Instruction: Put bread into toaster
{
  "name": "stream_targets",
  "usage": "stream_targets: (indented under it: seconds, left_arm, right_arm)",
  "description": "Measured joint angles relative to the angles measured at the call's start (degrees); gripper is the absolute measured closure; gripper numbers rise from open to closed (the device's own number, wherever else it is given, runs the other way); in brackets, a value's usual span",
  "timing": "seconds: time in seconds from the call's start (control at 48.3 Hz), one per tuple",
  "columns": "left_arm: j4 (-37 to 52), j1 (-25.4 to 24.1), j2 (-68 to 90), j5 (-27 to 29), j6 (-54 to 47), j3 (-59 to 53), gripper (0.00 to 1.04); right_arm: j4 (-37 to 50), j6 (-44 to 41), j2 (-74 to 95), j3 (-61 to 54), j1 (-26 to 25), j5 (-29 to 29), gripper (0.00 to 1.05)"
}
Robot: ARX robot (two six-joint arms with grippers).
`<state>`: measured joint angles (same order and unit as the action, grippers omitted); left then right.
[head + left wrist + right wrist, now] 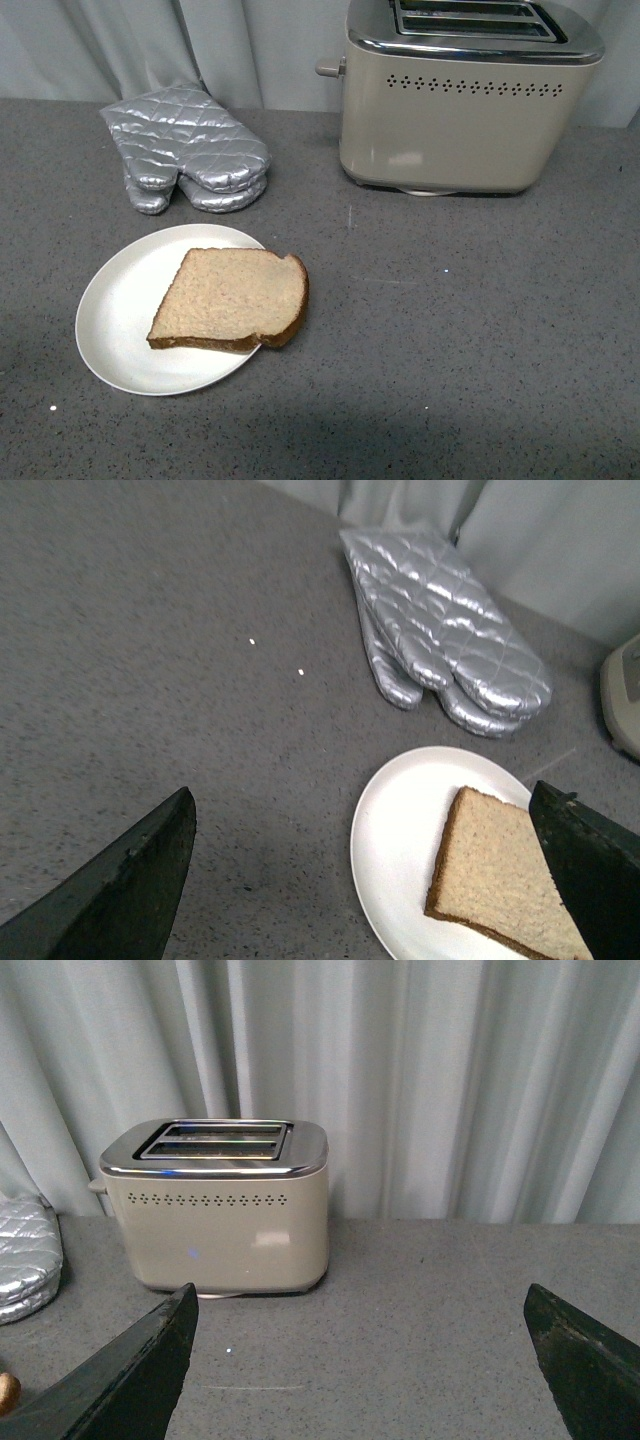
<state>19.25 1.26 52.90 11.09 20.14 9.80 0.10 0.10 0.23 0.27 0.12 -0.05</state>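
The bread is lying flat on the white plate. Its dark crust edge is hanging over the plate's rim on the side facing the toaster, which is standing well beyond the plate. You are dealing with something light, soft and easily crushed, so aim for that overhanging crust and pinch gently. The left gripper is hovering near the plate, its jaws spread wide and holding nothing. The right gripper is gaping too, away from the plate and facing the toaster.

Bare counter between bread and toaster (silver mitts leftward, beyond the plate)
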Motion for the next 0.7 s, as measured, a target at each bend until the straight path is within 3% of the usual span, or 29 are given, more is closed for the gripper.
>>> stream_targets:
  seconds: [0.166,0.414,0.703]
  left_arm:
    - [9.40,-1.38,22.84,-3.45,-1.95,6.03,0.07]
    - [3.82,-2.21,46.38,-7.41,-7.26,17.16,0.07]
    - [0.57,-2.21,56.74,-7.69,-9.05,24.98,0.07]
  right_arm:
    - [0.00,0.00,0.00,0.00,0.00,0.00,0.10]
    - [0.00,0.00,0.00,0.00,0.00,0.00,0.10]
    - [0.00,0.00,0.00,0.00,0.00,-0.02,0.10]
